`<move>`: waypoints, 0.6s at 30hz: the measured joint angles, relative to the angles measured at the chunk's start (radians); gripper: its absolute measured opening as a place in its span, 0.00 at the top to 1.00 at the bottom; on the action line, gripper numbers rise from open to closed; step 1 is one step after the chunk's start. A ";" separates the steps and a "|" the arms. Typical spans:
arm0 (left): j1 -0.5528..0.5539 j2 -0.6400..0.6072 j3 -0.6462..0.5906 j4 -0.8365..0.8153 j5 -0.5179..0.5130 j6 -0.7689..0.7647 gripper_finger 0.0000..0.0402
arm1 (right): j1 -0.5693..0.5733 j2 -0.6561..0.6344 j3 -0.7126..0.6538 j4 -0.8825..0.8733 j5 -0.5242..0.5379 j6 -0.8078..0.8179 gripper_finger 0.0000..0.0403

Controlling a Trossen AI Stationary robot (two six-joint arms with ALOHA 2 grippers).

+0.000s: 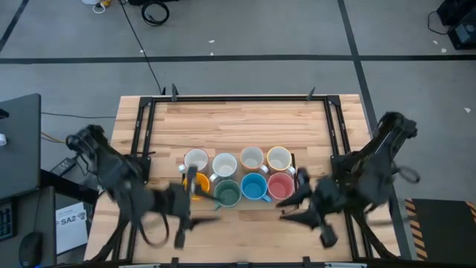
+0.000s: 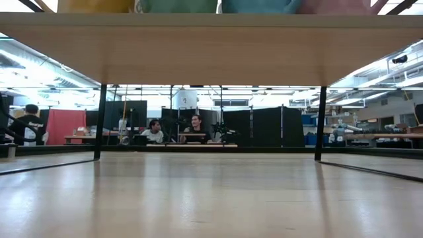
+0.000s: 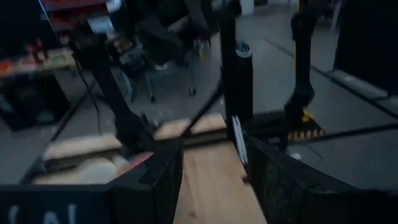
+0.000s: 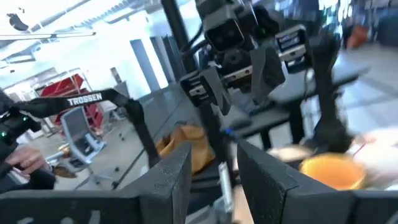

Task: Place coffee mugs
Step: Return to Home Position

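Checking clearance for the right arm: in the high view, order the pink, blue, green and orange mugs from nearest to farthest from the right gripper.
From the right gripper:
1. Pink mug, front row, right end.
2. Blue mug, next to the left.
3. Green mug, left of blue.
4. Orange mug, left end, partly hidden.

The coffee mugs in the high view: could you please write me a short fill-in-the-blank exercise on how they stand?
1. The coffee mugs stand in two rows of ____ each.
2. Between the green mug and the pink mug stands the ____ mug.
3. The open left gripper partly covers the ____ mug.
4. The open right gripper holds ____.

Missing words: four; blue; orange; nothing.
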 joint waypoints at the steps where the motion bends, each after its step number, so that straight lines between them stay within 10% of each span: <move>1: 0.023 -0.022 0.000 0.005 0.028 0.029 0.54 | -0.010 -0.026 0.000 -0.009 0.000 -0.033 0.67; 18: 0.248 -0.336 -0.001 -0.415 0.113 0.041 0.54 | -0.105 -0.365 0.000 -0.486 0.016 -0.154 0.67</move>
